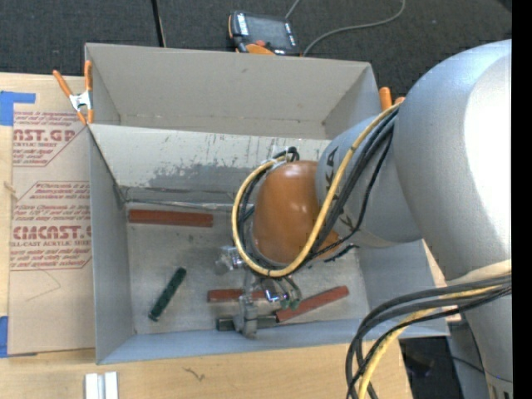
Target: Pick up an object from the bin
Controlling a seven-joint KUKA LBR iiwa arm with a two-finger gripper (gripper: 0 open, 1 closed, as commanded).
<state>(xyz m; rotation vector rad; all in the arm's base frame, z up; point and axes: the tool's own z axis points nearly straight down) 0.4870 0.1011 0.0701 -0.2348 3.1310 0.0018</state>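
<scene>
My gripper (254, 312) is low by the bin's (112, 264) near wall, mid-width; can't tell if it's open or closed. Short brown stick (223, 295) just left of it, red stick (320, 300) just right, green marker (167, 293) farther left.

My wrist's orange cover (283, 210) and its cables hide the floor of the bin (108, 223) toward its right wall. My gripper (259, 306) covers one end each of a reddish stick (320, 301) and a short brown piece (223, 295) by the front edge. The small dark thing (226, 325) beside them is too small to name. My arm (465, 165) runs off the picture's right edge.
</scene>
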